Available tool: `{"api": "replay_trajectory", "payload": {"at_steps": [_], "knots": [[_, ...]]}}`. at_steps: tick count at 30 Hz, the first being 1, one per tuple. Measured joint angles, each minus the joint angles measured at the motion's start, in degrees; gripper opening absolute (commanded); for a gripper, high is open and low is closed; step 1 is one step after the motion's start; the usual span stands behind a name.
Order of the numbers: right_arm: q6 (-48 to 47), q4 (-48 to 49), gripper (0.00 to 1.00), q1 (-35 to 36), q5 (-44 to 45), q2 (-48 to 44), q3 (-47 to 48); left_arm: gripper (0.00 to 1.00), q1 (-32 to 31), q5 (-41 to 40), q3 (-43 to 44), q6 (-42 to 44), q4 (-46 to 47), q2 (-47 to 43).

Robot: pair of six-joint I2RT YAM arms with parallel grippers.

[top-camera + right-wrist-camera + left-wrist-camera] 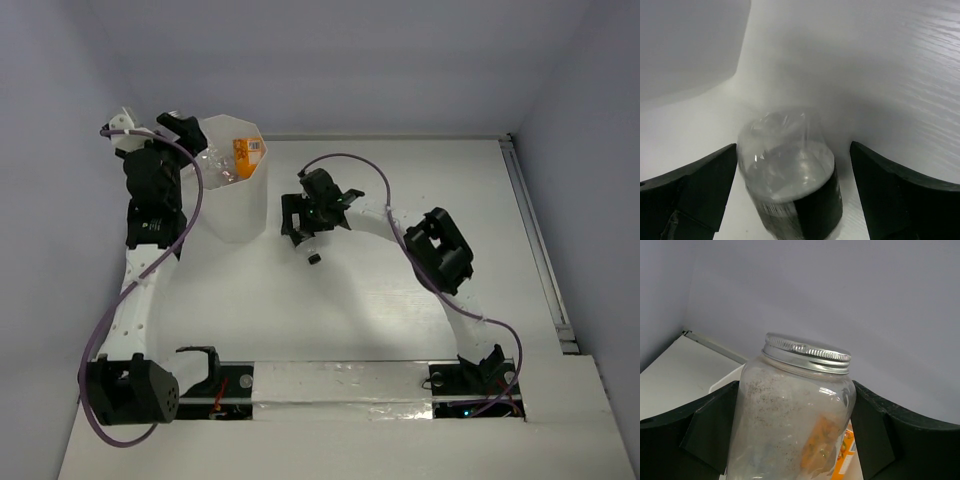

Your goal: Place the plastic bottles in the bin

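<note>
Black fingers (695,190) of the right hand (792,152) stand wide on either side of a clear bottle (785,175) with a black end on the worktop (900,75), not touching it, probably lined up for a grasp. Left hand (796,390) clamps a silver-lidded bottle (790,435) at the rim of the bin (235,205), seemingly to drop it in beside the orange packet (245,153). No label is legible

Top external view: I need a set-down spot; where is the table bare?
Bare: the middle, between left arm and right arm; also right of that arm, up to the edge rail. Crowded: around the bin and black-capped bottle.
</note>
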Motion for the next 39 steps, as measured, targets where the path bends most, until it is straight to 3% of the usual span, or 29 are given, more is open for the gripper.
{"api": "replay_trajectory", "payload": {"at_steps": [2,5,6,9,12,17,20,21,30,39], "knots": [[-0.85,-0.76,0.95,0.07,1.25,-0.02,0.39,0.41,0.0,-0.79,-2.19,0.24,2.6,0.09],[-1.7,-1.92,0.78,0.07,3.13,-0.02,0.37,0.42,0.0,-1.88,-3.69,0.79,5.46,1.31],[-1.97,-1.97,0.67,0.07,3.61,-0.02,0.26,0.42,0.0,-2.01,-3.74,1.03,6.36,1.9],[-2.34,-1.03,0.56,0.04,4.22,-0.26,-0.96,0.51,0.0,-2.12,-3.87,1.57,8.41,3.45],[-2.29,1.29,0.55,0.07,4.37,-1.7,-3.67,0.61,0.0,-2.1,-4.48,1.92,10.03,4.02],[-2.12,3.3,0.52,0.07,4.33,-6.38,-10.54,0.69,0.0,-2.12,-5.62,2.1,11.43,4.07],[-2.14,4.33,0.52,0.04,4.39,-10.45,-14.08,0.88,0.0,-2.08,-5.81,2.08,11.89,4.09],[-2.19,4.52,0.52,0.07,4.44,-12.31,-15.15,0.98,0.0,-2.08,-5.86,1.99,12.02,4.09],[-2.29,10.29,0.52,0.07,2.54,-28.63,-17.77,0.99,0.0,-1.92,-5.95,0.9,10.73,1.03],[-0.81,17.84,0.51,0.85,-3.89,-36.37,-16.33,0.99,0.0,-0.68,-6.71,-3.78,5.07,-12.81]]}}
